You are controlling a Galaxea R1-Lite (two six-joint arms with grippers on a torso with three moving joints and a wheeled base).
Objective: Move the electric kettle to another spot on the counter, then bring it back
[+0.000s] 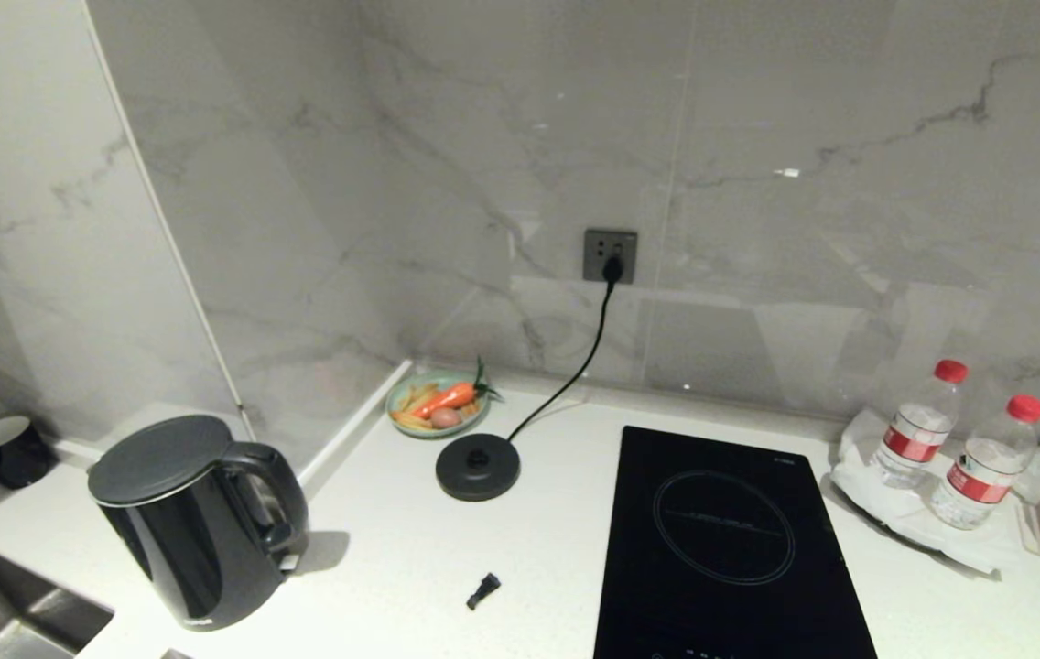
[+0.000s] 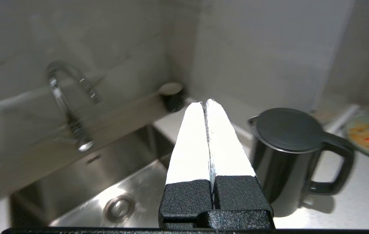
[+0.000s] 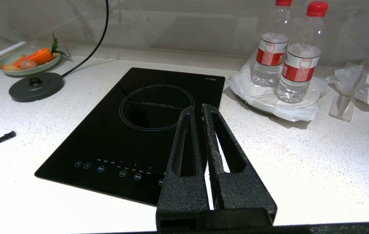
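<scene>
Now the electric kettle point(image 1: 195, 522) stands upright on the counter point(image 1: 392, 567), beside the sink point(image 2: 83, 182). Left gripper point(image 2: 206, 103) hovers near it, fingers pressed together, empty; right gripper point(image 3: 197, 108) likewise closed above the hob point(image 3: 139, 130)

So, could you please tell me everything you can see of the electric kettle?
The electric kettle is a tall, glossy black jug with a flat matte dark lid, a loop handle facing the induction hob and faint white lettering near its foot. It stands upright on the white speckled counter, beside the sink, off its round corded base. Nothing grips or touches it; the left gripper, shut, is apart from it.
</scene>
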